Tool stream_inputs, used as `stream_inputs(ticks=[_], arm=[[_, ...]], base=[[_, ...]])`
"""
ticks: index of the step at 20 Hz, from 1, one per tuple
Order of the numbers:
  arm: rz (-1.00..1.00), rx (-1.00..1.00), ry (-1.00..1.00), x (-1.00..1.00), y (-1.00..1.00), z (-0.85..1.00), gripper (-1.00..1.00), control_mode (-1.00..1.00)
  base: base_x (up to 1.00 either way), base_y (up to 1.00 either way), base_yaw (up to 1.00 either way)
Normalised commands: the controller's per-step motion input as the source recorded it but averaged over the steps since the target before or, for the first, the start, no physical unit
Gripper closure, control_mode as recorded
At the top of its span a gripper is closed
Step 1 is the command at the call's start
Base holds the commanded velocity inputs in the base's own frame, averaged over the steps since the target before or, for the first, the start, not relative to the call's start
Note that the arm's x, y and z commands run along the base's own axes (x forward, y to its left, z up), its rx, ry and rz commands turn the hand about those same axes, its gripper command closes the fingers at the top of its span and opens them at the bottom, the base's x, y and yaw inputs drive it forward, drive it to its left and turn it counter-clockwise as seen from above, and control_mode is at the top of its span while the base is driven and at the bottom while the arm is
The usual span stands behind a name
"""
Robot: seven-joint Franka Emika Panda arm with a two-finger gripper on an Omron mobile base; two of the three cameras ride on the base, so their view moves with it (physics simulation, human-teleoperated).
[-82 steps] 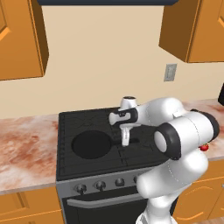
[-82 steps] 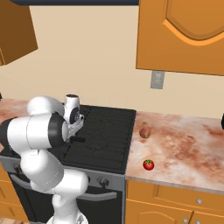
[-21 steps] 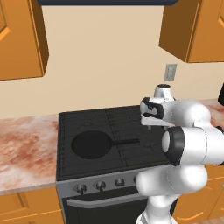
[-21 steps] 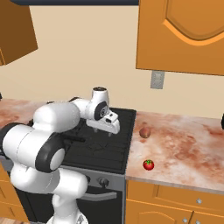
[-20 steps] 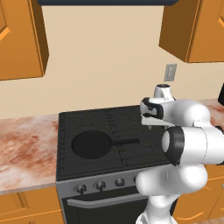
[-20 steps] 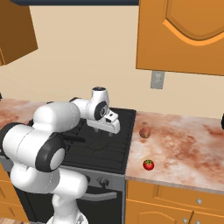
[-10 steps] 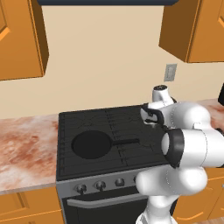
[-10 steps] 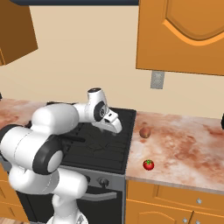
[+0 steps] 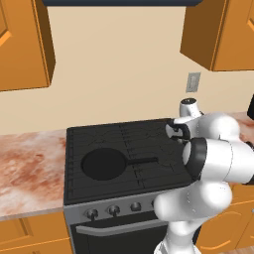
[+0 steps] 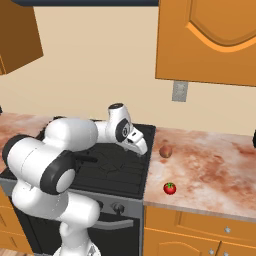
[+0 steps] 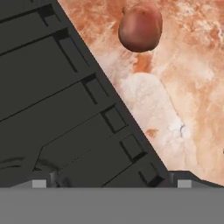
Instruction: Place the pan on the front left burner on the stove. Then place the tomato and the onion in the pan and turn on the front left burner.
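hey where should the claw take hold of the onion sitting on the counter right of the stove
Take the onion across its widest middle, coming straight down from above. It is a small round bulb sitting free on the counter, apart from the stove edge and the tomato, so the open claw can straddle it.

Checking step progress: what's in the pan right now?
Nothing shows in the pan: its black inside looks bare on the front left burner. The onion and tomato lie on the counter.
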Motion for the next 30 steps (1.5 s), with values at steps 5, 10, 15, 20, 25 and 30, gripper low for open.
stream_inputs(ticks=[5,10,15,20,25,30], arm=[[-0.04,-0.01,0.00,0.23,-0.27,0.00,-1.00,-1.00],[-0.03,-0.04,0.00,0.12,-0.26,0.00,-1.00,-1.00],[-0.01,-0.05,-0.03,0.02,-0.28,0.00,-1.00,-1.00],[-0.01,-0.03,-0.02,0.00,-0.26,0.00,-1.00,-1.00],[0.00,0.00,-0.03,0.08,-0.18,0.00,-1.00,-1.00],[0.00,0.00,-0.04,0.12,-0.17,0.00,-1.00,-1.00]], base=[[0.00,0.00,0.00],[0.00,0.00,0.00],[0.00,0.00,0.00],[0.00,0.00,0.00],[0.00,0.00,0.00],[0.00,0.00,0.00]])
